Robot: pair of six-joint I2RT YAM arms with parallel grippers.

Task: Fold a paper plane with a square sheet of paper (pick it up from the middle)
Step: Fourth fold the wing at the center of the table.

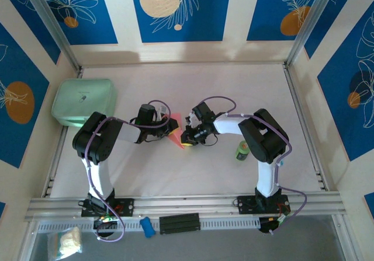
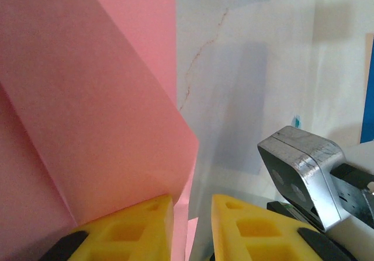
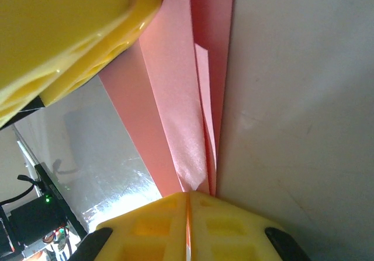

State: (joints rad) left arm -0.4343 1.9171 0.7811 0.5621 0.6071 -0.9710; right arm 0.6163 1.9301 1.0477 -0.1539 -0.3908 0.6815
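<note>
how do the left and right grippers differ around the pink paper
Right gripper: fingers pressed together, pinching the folded pink paper; left gripper: fingers apart, paper edge loose in the gap. Right meets narrow stacked folds edge-on; left faces a broad flat panel. Both have yellow fingers.

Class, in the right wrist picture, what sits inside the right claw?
The folded pink paper, its layered edge pinched in the right claw. How far it reaches in is hidden by the fingers.

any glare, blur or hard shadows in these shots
top external: even light, soft arm shadows on the table; left wrist: pink paper up close and soft, grey shadow behind it; right wrist: bright glare patch lower left
</note>
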